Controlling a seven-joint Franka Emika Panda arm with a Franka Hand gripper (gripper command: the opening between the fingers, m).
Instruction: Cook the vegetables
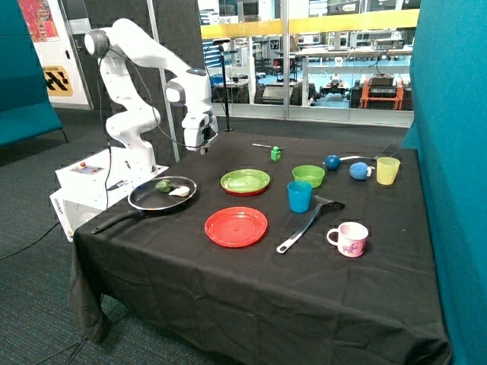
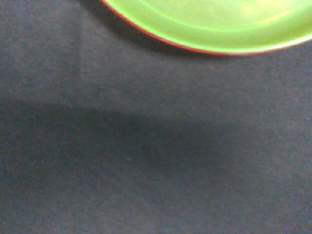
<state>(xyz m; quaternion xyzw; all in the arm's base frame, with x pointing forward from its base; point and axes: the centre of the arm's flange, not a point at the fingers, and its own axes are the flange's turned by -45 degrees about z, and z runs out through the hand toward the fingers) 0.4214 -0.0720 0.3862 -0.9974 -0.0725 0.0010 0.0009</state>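
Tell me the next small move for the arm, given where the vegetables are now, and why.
Probably hold the tool where it hangs, or lift it slightly. Both vegetables, the dark green piece and the cream piece, already lie in the frying pan. The tool hangs above the black cloth between the pan and the green plate, carrying nothing visible, so no further pick seems needed.

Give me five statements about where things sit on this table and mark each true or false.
1. Both vegetables, the cream piece and the dark green piece, lie in the frying pan. True.
2. The gripper holds the spatula. False: it hangs above the cloth between pan and green plate, holding nothing visible.
3. The red plate carries the green cube. False: the cube sits on the cloth, farther back.
4. The blue cup stands upright beside the green bowl. True.
5. The pink mug lies tipped over. False: it stands upright.
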